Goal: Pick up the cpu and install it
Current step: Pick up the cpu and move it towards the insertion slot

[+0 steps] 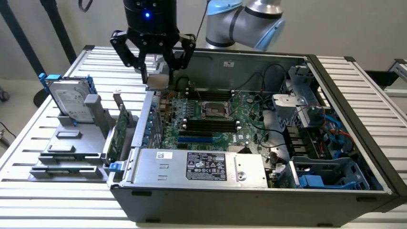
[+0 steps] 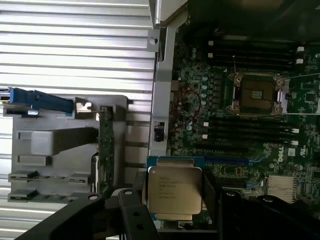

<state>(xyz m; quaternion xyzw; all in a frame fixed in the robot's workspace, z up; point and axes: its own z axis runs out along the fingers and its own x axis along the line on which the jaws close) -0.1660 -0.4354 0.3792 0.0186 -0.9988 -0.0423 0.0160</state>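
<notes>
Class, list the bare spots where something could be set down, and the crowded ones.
Free: table slats in front of the holder, and the strip on the exterior view's right of the case. Crowded: holder, case interior. Gripper holds the cpu.

At the top of the exterior frame, right of centre, the arm (image 1: 264, 12) is showing rounded silver-grey joint housings with pale blue caps. Left of it, the wrist unit (image 1: 160, 23) is appearing as a glossy black cylinder, with a small blue light (image 1: 147, 14) glowing on its face. Beneath it the gripper (image 1: 157, 70) is showing matte black, its linked fingers (image 2: 131, 216) carrying small round pivot pins.
</notes>
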